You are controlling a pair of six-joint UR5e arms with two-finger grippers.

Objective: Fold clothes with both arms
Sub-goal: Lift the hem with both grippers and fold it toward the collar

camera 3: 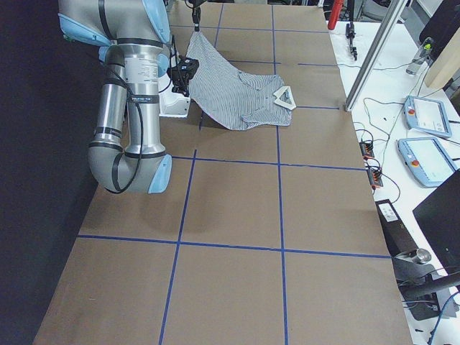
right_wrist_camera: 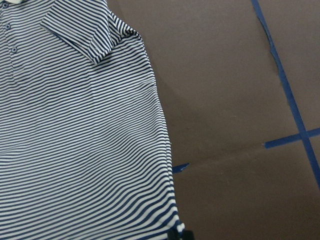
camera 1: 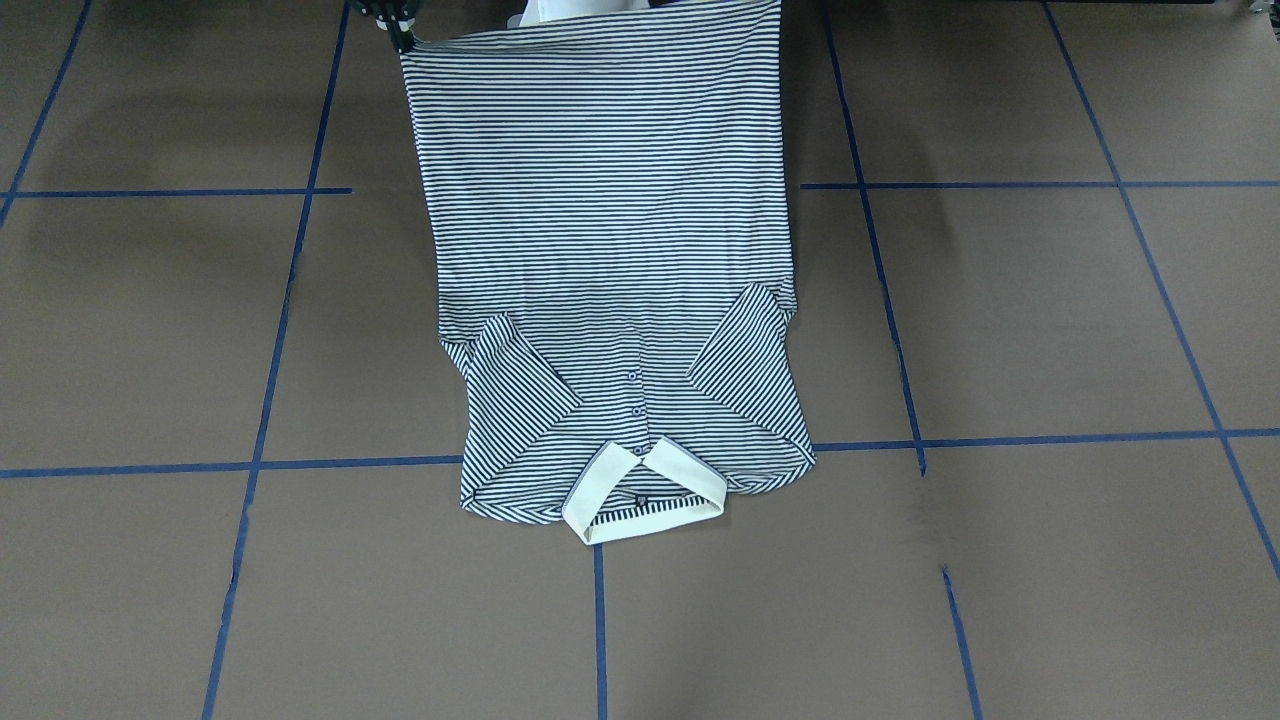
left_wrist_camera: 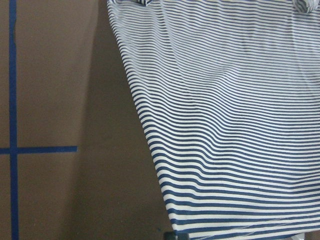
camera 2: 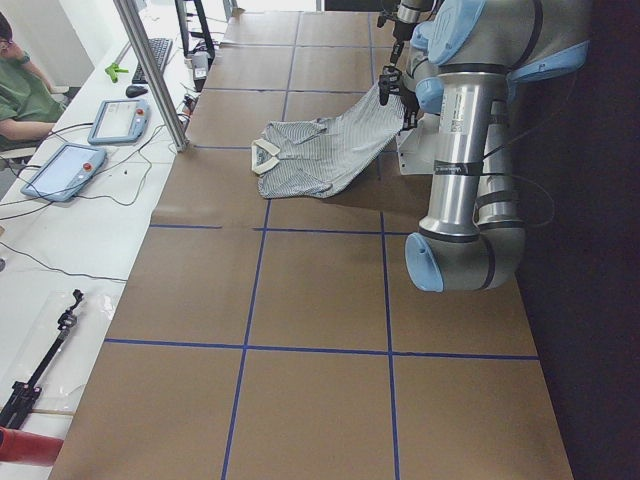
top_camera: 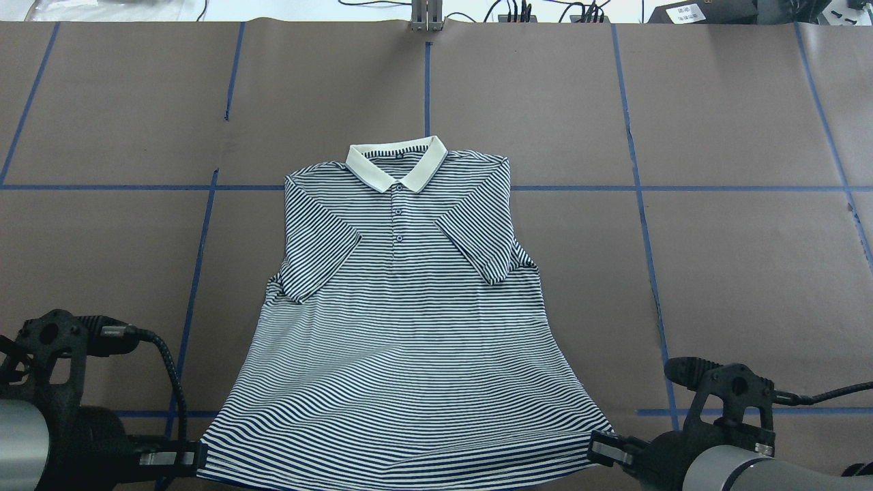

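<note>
The striped polo shirt (top_camera: 402, 327) lies front up on the brown table. Its cream collar (top_camera: 395, 164) is at the far end and both sleeves are folded in over the chest. The hem end near me is lifted off the table and stretched wide. My left gripper (top_camera: 194, 458) is shut on the hem's left corner, and my right gripper (top_camera: 603, 447) is shut on the hem's right corner. In the front-facing view only the right gripper (camera 1: 400, 35) shows, at the raised hem. Each wrist view looks down along the shirt (left_wrist_camera: 230, 125) (right_wrist_camera: 80, 140) from its held corner.
Blue tape lines (top_camera: 204, 232) divide the brown table cover into squares. A metal post (top_camera: 426, 17) and cables stand at the far edge. A side desk with tablets (camera 2: 65, 170) and a seated person (camera 2: 20, 95) runs beyond it. The white pedestal (camera 3: 172, 104) stands on the near side of the raised hem.
</note>
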